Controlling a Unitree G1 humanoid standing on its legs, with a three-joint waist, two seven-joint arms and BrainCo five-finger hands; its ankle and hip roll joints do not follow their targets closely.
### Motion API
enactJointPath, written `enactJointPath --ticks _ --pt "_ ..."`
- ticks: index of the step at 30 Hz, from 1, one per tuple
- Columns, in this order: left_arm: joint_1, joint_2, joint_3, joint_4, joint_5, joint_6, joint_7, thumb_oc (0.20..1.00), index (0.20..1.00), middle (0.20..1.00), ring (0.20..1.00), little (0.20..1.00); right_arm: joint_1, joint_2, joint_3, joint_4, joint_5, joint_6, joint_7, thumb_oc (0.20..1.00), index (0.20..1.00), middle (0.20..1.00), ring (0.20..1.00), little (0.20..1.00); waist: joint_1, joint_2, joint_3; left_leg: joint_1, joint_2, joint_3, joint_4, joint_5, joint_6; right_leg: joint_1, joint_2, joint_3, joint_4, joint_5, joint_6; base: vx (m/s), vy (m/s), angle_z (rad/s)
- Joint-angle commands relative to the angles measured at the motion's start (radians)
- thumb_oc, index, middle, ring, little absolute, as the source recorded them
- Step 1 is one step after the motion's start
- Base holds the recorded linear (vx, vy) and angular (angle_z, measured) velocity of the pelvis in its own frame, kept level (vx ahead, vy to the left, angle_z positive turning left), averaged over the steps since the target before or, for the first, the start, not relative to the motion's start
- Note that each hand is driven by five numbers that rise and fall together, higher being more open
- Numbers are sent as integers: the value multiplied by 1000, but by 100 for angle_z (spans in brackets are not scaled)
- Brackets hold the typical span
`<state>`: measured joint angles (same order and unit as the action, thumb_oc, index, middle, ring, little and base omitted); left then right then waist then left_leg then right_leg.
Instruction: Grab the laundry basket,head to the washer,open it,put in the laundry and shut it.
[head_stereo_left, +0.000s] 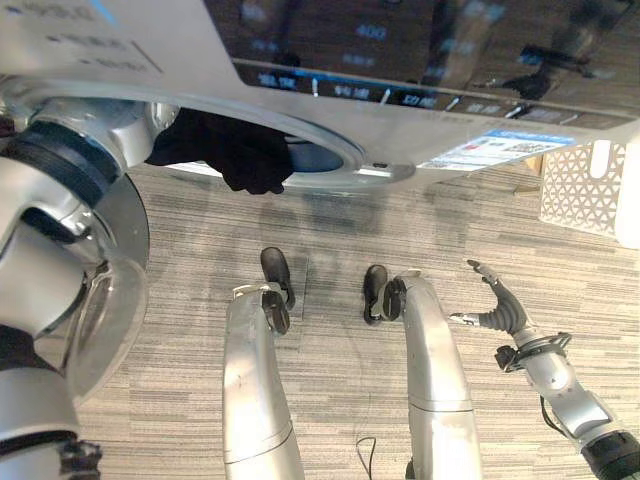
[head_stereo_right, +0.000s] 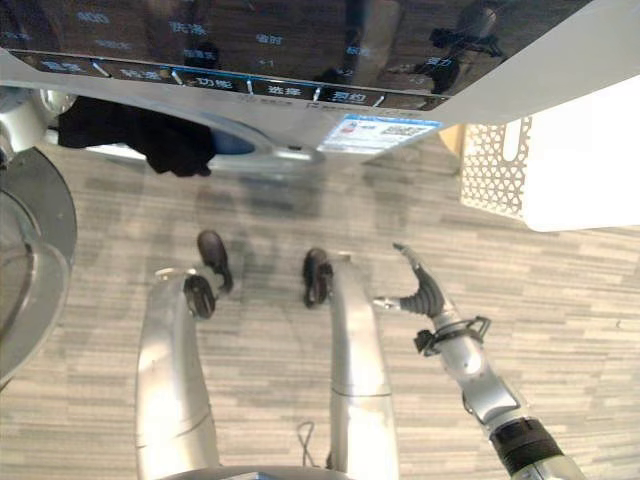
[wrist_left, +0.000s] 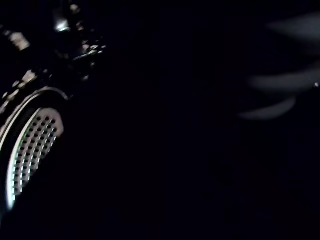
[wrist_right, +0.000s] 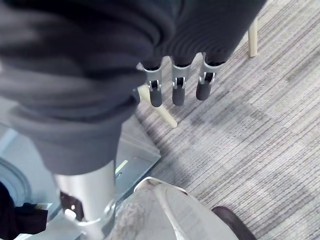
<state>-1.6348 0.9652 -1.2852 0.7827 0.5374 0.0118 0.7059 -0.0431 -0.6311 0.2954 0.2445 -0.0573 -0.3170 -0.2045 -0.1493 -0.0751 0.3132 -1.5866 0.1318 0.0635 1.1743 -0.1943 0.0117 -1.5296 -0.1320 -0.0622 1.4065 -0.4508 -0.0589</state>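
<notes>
Dark laundry (head_stereo_left: 235, 150) draped over washer (head_stereo_left: 350, 160) opening, door (head_stereo_left: 110, 290) swung open; left robot hand inside drum, state unclear; right robot hand (head_stereo_left: 500, 310) spread, empty; laundry basket (head_stereo_left: 585, 185) on wooden stool beside.

Grey striped carpet (head_stereo_left: 330, 225) covers the floor, with pale wooden furniture legs (wrist_right: 252, 37) standing on it under even light.

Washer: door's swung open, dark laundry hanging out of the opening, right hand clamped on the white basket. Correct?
Not quite. The right hand is open and holds nothing, hanging above the carpet, apart from the white basket, as the left eye view shows. The rest holds: the washer door is swung open and dark laundry hangs out of the opening.
</notes>
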Motion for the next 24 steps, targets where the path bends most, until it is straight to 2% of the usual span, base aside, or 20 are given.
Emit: enactJointPath --ticks 1,3,4,5,6,7,11,18,20,24 --pt "-130 -47 60 162 128 60 -36 1000 1000 1000 1000 1000 27 -53 35 -27 34 -46 -33 1000 1000 1000 1000 1000 -53 72 -48 17 -18 -36 79 -142 63 62 36 49 -156 73 27 0 0 0" --pt "-97 -83 96 188 126 29 -112 1000 1000 1000 1000 1000 21 -58 30 -32 15 -26 -33 1000 1000 1000 1000 1000 -52 66 -42 17 -18 -40 84 -139 62 64 34 46 -151 74 26 0 0 0" --pt "-66 -89 150 176 79 5 -137 1000 1000 1000 1000 1000 26 -55 22 -43 5 -15 -32 1000 1000 1000 1000 1000 -49 63 -41 17 -20 -42 85 -138 62 63 35 45 -149 75 26 0 0 0" --pt "1 -106 250 158 -3 -27 -159 1000 1000 1000 1000 1000 30 -49 9 -72 -8 -5 -28 1000 1000 1000 1000 1000 -45 52 -39 17 -21 -45 86 -136 60 62 35 40 -149 76 24 0 0 0" --pt "6 -106 255 157 -3 -27 -159 1000 1000 1000 1000 1000 33 -53 8 -74 -8 -4 -28 1000 1000 1000 1000 1000 -45 56 -41 17 -21 -45 86 -136 60 62 35 40 -149 76 24 4 -35 0" --pt "91 -134 376 168 -121 -48 -189 1000 1000 1000 1000 1000 37 -46 -5 -100 -22 8 -23 1000 1000 1000 1000 1000 -43 44 -38 17 -22 -49 89 -133 59 64 34 36 -149 78 22 0 0 0" --pt "162 -157 472 159 -218 -57 -218 1000 1000 1000 1000 1000 45 -39 -15 -118 -40 25 -25 1000 1000 1000 1000 1000 -38 41 -38 17 -26 -55 91 -131 55 67 33 26 -150 78 20 -7 -16 -1" --pt "238 -151 561 52 -287 -64 -205 1000 1000 1000 1000 1000 29 -13 -1 -115 -66 41 -29 1000 1000 1000 1000 1000 -19 36 -37 17 -36 -65 73 -122 50 73 26 14 -156 82 21 -27 -36 4" --pt "269 -134 580 -16 -252 -44 -204 1000 1000 1000 1000 1000 20 -4 2 -114 -76 48 -27 1000 1000 1000 1000 1000 -10 35 -37 17 -42 -67 57 -112 45 76 21 7 -166 84 22 -49 -37 15" --pt "245 -125 553 -22 -182 -14 -258 1000 1000 1000 1000 1000 -21 -2 14 -93 -84 65 -15 1000 1000 1000 1000 1000 0 32 -41 17 -49 -72 25 -95 39 78 18 2 -187 94 25 -44 -14 13"
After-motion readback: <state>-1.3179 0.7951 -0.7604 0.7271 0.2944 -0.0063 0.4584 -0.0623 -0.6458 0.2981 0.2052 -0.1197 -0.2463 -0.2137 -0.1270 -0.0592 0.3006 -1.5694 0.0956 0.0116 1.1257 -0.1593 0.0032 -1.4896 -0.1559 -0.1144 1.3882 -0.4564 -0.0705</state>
